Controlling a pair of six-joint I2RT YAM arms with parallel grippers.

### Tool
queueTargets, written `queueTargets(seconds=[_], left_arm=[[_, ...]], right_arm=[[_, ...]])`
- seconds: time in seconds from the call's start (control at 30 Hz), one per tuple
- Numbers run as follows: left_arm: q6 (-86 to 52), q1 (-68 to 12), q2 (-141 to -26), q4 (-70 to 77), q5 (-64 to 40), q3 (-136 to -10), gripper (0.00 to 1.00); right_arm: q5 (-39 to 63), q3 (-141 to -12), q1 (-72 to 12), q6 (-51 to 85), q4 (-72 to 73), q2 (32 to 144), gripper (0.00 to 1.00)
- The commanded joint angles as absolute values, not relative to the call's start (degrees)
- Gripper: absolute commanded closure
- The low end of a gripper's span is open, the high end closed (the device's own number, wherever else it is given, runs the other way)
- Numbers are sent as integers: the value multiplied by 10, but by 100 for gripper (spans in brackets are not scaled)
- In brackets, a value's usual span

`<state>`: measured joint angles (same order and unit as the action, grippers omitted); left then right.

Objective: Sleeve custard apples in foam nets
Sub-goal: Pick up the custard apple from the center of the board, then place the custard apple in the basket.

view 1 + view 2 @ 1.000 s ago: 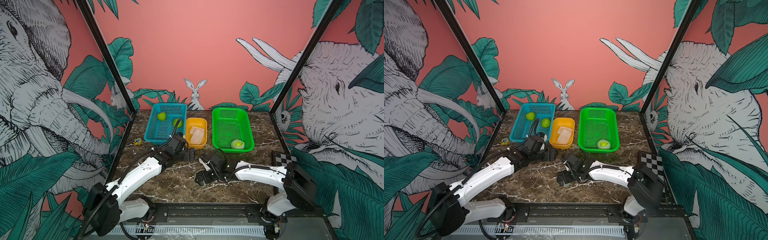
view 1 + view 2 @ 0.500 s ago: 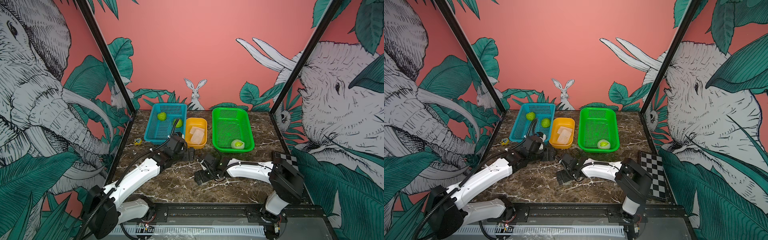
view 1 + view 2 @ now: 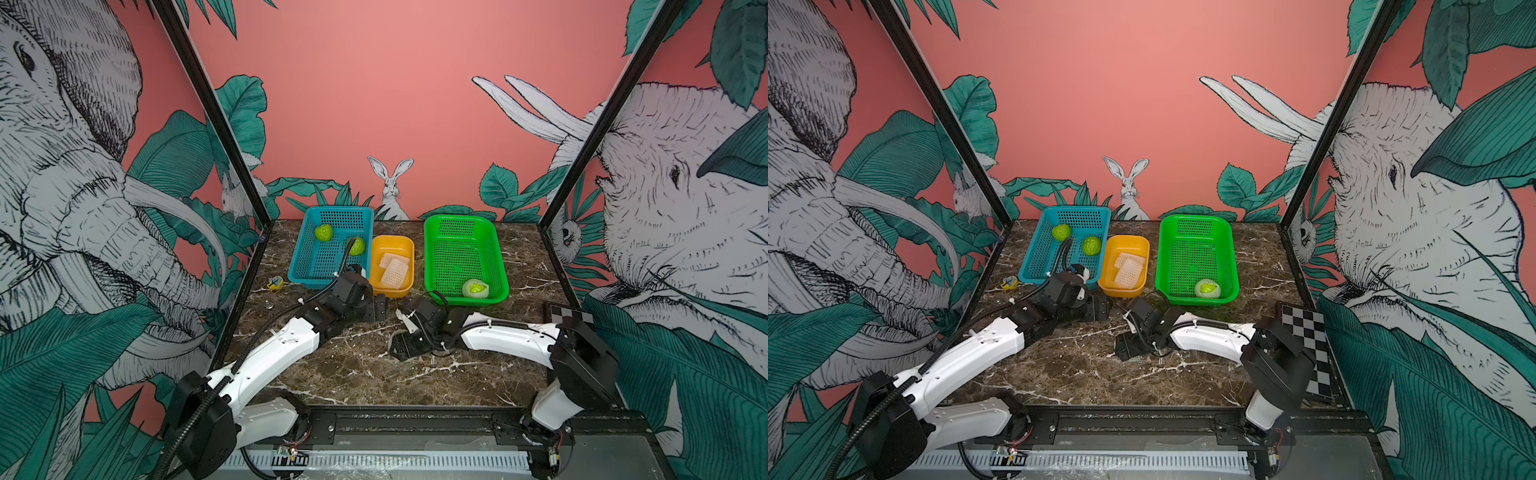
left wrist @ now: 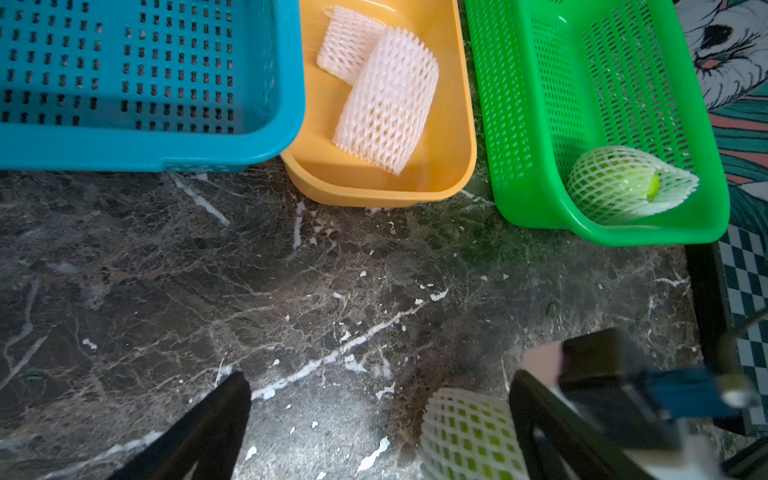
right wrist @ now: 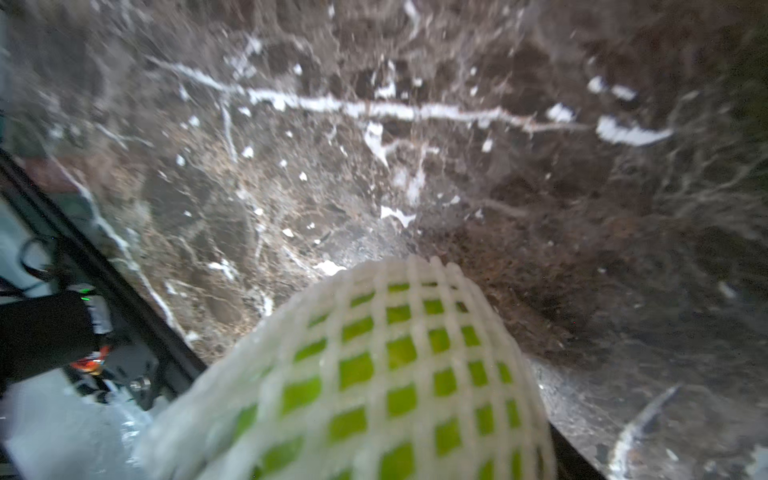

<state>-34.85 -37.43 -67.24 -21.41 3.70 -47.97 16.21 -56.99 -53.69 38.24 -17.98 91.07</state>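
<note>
The right gripper (image 3: 402, 347) hangs low over the dark marble surface (image 3: 353, 374), near the middle and nearer than the baskets. In the right wrist view a netted custard apple (image 5: 374, 374), green skin showing through the white foam net (image 5: 415, 286) around it, fills the space straight ahead of that gripper, close up and blurred. The fruit hides nearly all of the jaws, so I cannot tell whether they press on the net or stand just clear of it. In both top views the gripper's own body covers this fruit.

The left gripper (image 4: 380, 376) sits just left of the right one and a little farther back, in front of the orange bin (image 3: 392, 239). Its jaws are spread wide and hold nothing. The left wrist view shows the same netted fruit at the inner side of one of its fingers (image 4: 540, 415); whether they touch is not clear.

Two bare custard apples (image 3: 323, 232) (image 3: 357, 246) lie in the far half of the blue basket (image 3: 338, 210) on the left. Two spare foam nets (image 4: 386, 99) (image 4: 347, 43) lie flat and overlapping in the orange bin. A second netted fruit (image 3: 475, 288) lies in the near right corner of the green basket (image 3: 459, 218), well apart from both grippers.
</note>
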Motion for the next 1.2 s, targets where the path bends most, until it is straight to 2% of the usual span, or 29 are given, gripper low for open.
queueTargets(seconds=[0.0,0.13,0.33,0.57,0.93,1.17], left_arm=[[-341,-369,-657,-181,60,-473,1],[-334,-364,-659,-157,83,-471,1],[-333,-341,-671,-101,59,-458,1],[-325,-332,-679,-38,35,-439,1],[-301,-331,-697,-62,-2,-460,1],[-303,-331,-678,-8,8,-417,1]], right_arm=[[253,-575,-494,397,-141,862,26],[349,-606,-425,383,-153,831,25],[457,-736,-327,326,-235,810,25],[550,-864,-271,335,-218,814,24],[517,-999,-256,301,-253,833,23],[506,-1000,-256,282,-239,837,23]])
